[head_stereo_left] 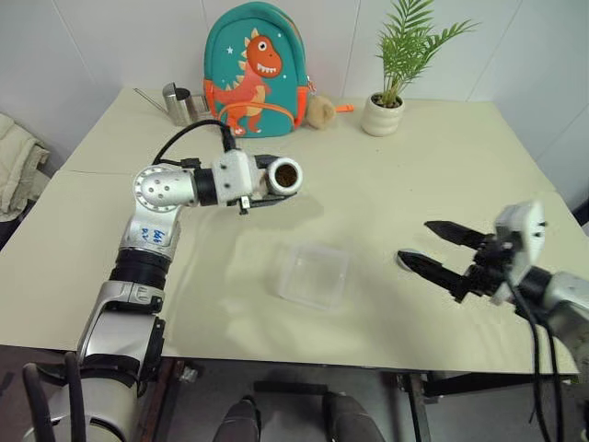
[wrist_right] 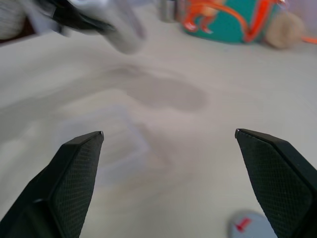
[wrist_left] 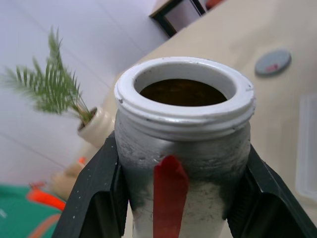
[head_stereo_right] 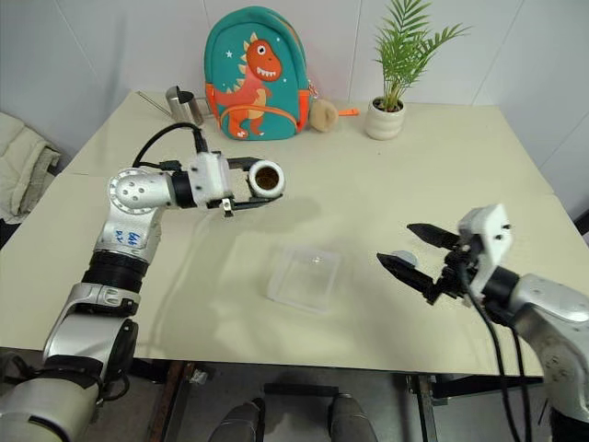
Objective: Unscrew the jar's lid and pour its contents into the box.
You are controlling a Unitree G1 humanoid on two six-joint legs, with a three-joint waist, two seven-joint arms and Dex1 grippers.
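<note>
Now uncapped, the jar (head_stereo_left: 283, 176) sits mouth up in the left gripper (head_stereo_left: 267, 189), jaws clamped on it, above mid-surface (head_stereo_left: 414, 166). Right gripper (head_stereo_left: 440, 250) jaws gape over the lid (head_stereo_right: 403, 258). Pouring likely follows, once carried over the box (head_stereo_left: 314, 274).

The left hand (wrist_left: 181, 198) clamps its two black fingers (wrist_left: 96, 198) on the sides of the open jar (wrist_left: 184, 144), whose white threaded neck shows something dark brown inside. The grey lid (wrist_left: 273, 61) lies on the tabletop (wrist_left: 233, 34). A potted plant (wrist_left: 74, 106) stands blurred behind.
</note>
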